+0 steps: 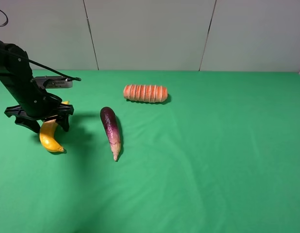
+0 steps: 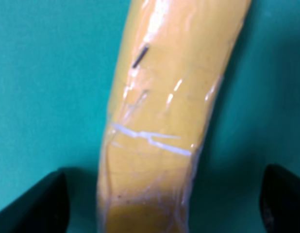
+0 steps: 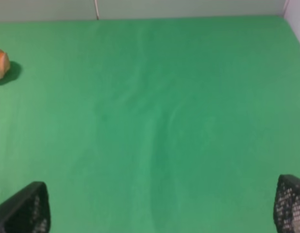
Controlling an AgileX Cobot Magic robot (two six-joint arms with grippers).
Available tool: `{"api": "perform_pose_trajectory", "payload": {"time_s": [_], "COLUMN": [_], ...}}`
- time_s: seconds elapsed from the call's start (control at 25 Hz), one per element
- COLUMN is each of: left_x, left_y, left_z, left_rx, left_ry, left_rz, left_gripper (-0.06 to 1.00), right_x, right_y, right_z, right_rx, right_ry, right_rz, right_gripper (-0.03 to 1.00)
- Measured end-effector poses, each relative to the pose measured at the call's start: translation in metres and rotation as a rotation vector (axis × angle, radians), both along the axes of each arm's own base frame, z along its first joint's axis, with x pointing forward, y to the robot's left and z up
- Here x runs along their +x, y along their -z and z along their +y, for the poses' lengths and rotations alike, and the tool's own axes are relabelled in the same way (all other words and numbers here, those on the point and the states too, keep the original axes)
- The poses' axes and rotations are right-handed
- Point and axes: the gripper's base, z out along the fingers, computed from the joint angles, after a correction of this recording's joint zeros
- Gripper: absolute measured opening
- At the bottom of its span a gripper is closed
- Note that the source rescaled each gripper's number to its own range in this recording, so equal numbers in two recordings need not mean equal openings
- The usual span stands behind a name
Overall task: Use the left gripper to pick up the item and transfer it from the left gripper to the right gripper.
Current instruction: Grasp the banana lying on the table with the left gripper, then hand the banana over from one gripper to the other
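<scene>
Since the banana (image 1: 49, 138) lies flat on the green surface (image 1: 213, 170), left of the eggplant (image 1: 111, 127), we see the left hand (image 1: 48, 127) lowered over it, straddling its middle with gaps either side: open, not gripping yet. We read the right hand (image 3: 157, 208), open and empty, as waiting for handover.

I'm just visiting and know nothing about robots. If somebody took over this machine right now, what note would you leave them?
Left gripper: open, lowered over the banana, one finger on each side, gaps showing.
Right gripper: open, empty, over the green cloth.
Banana lies on the cloth at the left; eggplant and orange roll lie apart from it.
Done: approach. Left to do: grip, lift, hand over to the right gripper.
</scene>
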Motion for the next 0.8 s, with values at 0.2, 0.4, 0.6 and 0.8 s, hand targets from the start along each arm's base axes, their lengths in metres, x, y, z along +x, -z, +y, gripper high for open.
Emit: {"api": "perform_pose_trajectory", "payload": {"time_s": [0.2,0.4,0.6,0.8], "left_x": [0.0,0.0,0.0001,0.0032], "left_y": [0.0,0.0,0.0,-0.0029], "left_z": [0.0,0.0002,0.0009,0.0007], "left_rx": [0.0,0.003,0.011,0.012], "left_ry": [0.0,0.003,0.013,0.014], "left_rz": [0.0,0.0,-0.001,-0.005], "left_gripper": [0.25,0.0,0.0,0.0], "right_x": [0.0,0.0,0.0,0.0], "right_y": [0.0,0.0,0.0,0.0], "right_z": [0.0,0.0,0.0,0.0], "right_rx": [0.0,0.0,0.0,0.0], "right_ry": [0.0,0.0,0.0,0.0], "right_rz": [0.0,0.0,0.0,0.0], "right_gripper": [1.0,1.0,1.0,1.0]}}
